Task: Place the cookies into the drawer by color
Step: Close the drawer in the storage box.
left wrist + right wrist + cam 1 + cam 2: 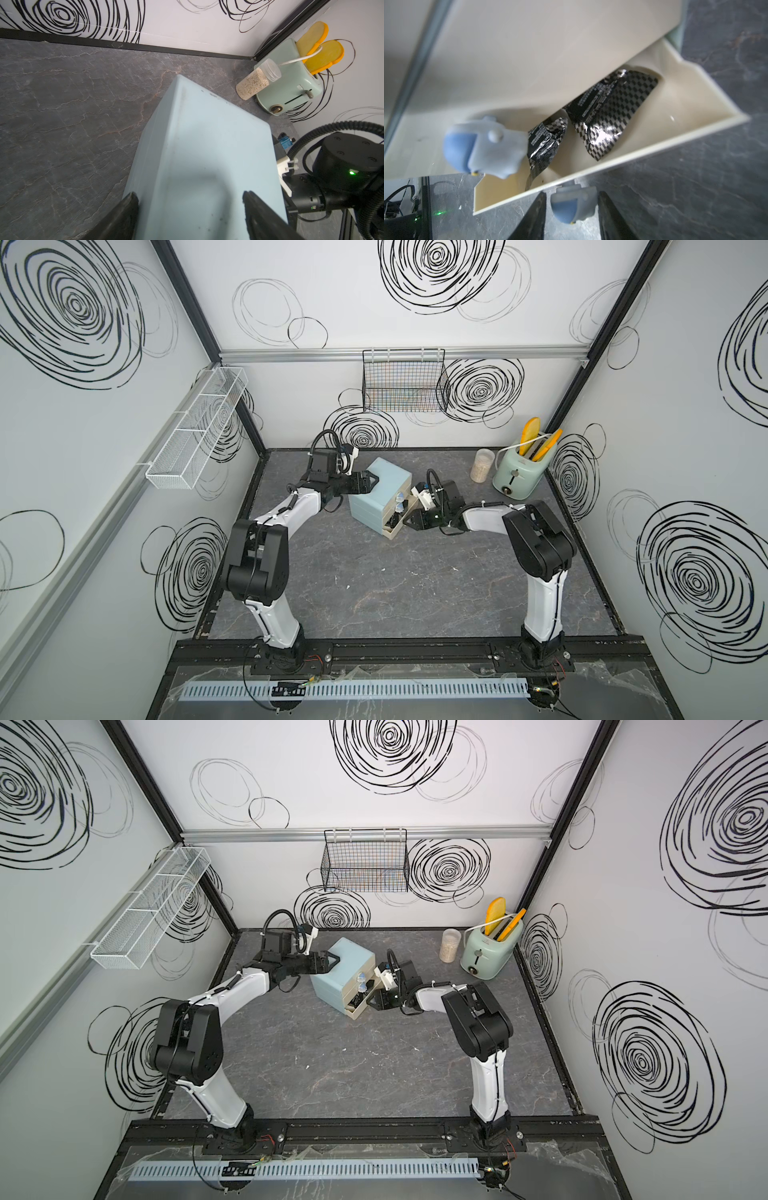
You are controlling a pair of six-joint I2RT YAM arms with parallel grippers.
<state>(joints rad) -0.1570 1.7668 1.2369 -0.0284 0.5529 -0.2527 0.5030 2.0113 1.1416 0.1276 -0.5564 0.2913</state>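
The pale-blue cabinet (382, 481) (349, 959) (207, 145) stands at the back middle of the table. Its bottom drawer (395, 533) (356, 1014) (675, 133) is pulled out. Inside lie two black chequered cookies (612, 116) (548, 141), one partly under the drawer above. My right gripper (572, 194) (409, 522) is open, its fingers on either side of that drawer's bluish knob (571, 207) with slim gaps. My left gripper (190, 193) (372, 481) is open wide, straddling the cabinet's rear upper edge. No orange or green cookies show.
A mint-green toaster (517, 472) (291, 89) with yellow toast and a clear jar of grains (481, 465) (255, 83) stand at the back right corner. A black wire basket (405, 381) hangs on the back wall and a white mesh shelf (195, 427) on the left wall.
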